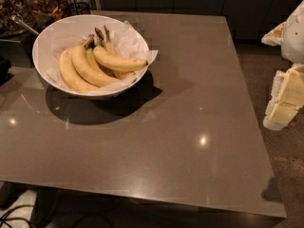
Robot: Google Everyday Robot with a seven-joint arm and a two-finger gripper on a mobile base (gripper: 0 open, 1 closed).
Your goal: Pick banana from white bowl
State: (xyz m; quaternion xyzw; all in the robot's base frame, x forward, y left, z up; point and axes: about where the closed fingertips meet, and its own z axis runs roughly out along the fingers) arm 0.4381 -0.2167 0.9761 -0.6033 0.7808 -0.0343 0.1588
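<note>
The banana (118,61) is laid atop at least three other bananas (78,70) in the one white bowl (52,32), its long axis left-right and its tip pointed rightward. One gripper (286,96) is seen at the right edge, well apart; it is open.

The white bowl (47,42) sits at the worktop's (190,127) far left corner, open from above, with the banana (118,62) lying atop the bunched bananas (78,71) and crumpled paper (134,39) over the rim. Dark clutter (28,8) crowds the bowl's far left side. The end effector (284,104) hangs beyond the worktop's right edge, with bare surface between it and the bowl.
</note>
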